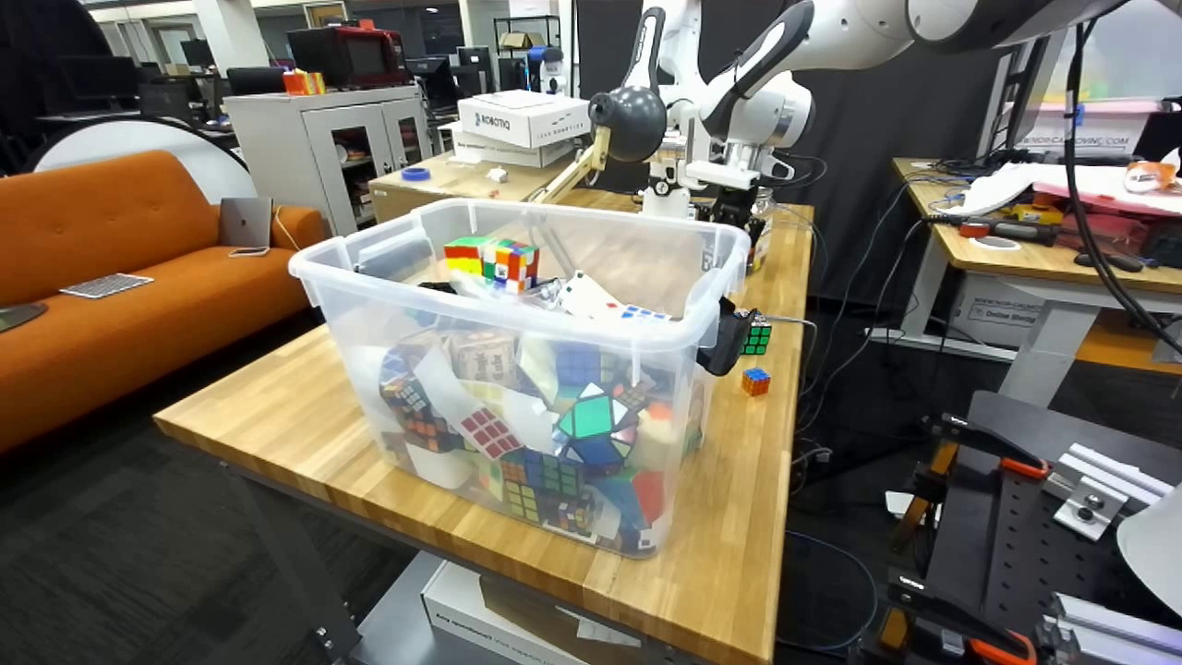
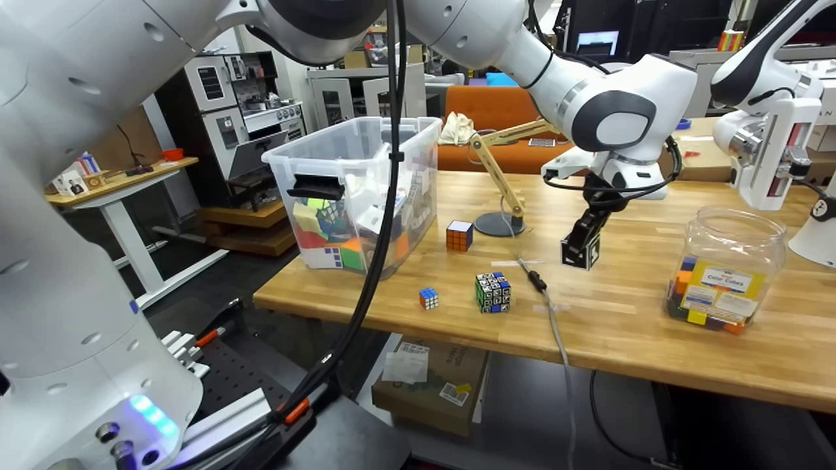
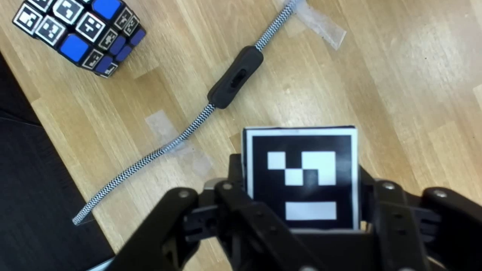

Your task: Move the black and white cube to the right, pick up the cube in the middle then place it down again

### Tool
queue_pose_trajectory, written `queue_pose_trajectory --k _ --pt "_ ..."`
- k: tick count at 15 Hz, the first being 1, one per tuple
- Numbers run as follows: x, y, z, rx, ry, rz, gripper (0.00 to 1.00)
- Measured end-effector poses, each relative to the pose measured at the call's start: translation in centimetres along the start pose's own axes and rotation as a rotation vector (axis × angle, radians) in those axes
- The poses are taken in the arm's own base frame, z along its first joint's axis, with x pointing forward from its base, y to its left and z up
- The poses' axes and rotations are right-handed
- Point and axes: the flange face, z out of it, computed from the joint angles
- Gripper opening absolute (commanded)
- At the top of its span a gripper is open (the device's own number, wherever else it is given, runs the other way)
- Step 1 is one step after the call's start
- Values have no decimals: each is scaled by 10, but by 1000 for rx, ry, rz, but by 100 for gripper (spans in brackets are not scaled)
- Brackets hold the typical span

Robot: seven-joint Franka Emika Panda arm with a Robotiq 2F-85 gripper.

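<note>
1. Jaws: clamped on B&W cube (image 3: 301,165), one jaw per side. Wrist view: its blk face w/ wht blocky pattern & wht border is toward cam.
2. B&W cube (image 2: 592,253) pos., in an exterior view: over bench (image 2: 640,313), R of cord (image 3: 196,122) as seen there. Underside is clear of the wood.
3. Patterned cube (image 2: 493,292): on bench, on other side of cord. Blk/wht tiles mixed w/ blue sqs, plus grn on one side. Wrist view: top L corner, partly cut off.
4. Inline switch (image 3: 236,77): blk, on cord, btwn those two cubes. Clear tape (image 3: 324,28) over cord at 2 spots.
5. Sm. cube (image 2: 429,298): on bench, L of patterned cube in that exterior view. Blue, wht, orange showing.
6. Orange-sided cube (image 2: 459,236), wht top: btwn bin (image 1: 499,309) & lamp base (image 2: 499,224).
7. Bin: clear plastic, on bench in both exterior views, puzzle cubes (image 1: 514,265) piled inside.
8. Jar (image 2: 728,281): clear, coloured blocks (image 2: 682,281) inside, on bench well apart from B&W cube.
</note>
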Motion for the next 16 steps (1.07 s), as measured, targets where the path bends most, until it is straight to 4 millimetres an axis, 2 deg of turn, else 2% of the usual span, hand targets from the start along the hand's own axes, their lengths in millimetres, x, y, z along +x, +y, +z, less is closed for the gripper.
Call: queue_pose_trajectory --k 4,11,16 --pt "11 1 12 -5 3 40 38" --pt "48 2 28 17 25 180 38" --pt "52 -6 32 25 26 235 38"
